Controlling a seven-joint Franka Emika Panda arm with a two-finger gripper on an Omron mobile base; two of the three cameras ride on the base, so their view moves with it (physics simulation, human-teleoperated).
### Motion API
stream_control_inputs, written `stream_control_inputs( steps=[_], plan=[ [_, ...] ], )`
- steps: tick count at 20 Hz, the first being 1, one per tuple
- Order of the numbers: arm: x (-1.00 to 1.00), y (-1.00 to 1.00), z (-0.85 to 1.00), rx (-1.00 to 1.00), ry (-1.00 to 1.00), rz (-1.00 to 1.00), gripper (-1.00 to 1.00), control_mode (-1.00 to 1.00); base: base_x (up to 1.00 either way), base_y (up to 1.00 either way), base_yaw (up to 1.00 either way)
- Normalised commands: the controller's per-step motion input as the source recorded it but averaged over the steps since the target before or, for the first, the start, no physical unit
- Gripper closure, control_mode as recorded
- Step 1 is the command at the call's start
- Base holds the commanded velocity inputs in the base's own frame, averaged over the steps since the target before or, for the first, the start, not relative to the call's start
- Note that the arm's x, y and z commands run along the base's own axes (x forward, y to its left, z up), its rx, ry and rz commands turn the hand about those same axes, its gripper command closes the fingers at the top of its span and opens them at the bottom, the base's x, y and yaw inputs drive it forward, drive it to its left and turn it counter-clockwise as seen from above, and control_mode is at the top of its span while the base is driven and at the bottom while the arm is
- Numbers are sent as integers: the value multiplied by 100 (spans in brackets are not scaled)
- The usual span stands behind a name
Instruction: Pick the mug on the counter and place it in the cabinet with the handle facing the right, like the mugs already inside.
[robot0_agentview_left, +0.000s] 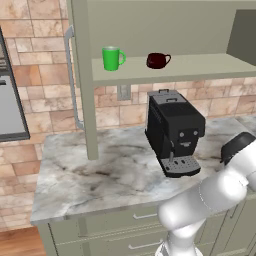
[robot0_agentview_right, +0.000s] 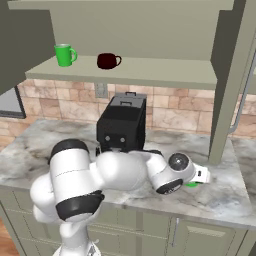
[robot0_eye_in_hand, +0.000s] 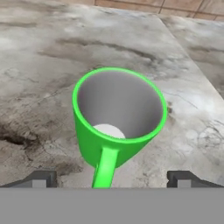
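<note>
Claw fingertips spread apart at 6 o'clock, gripping nothing; green mug upright on marbled surface just beyond, handle pointing between fingertips.

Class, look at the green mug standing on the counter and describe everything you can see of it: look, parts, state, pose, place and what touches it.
The mug is plain glossy green, ceramic-looking, straight-sided, with a grey-white inside that holds nothing. It stands upright on the marbled counter, its loop handle pointing toward the camera, between the spread fingers of the gripper. Nothing but the counter touches it. In the right base view only a green sliver shows past the robot's wrist.
</note>
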Motion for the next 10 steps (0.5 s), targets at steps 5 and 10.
stream_control_inputs(
  steps=[5, 10],
  plan=[
    [20, -5, -5, 0, 0, 0, 100, -100, 0, 0, 0],
    [8, 0, -2, 1, 0, 0, 100, -100, 0, 0, 0]
  ],
)
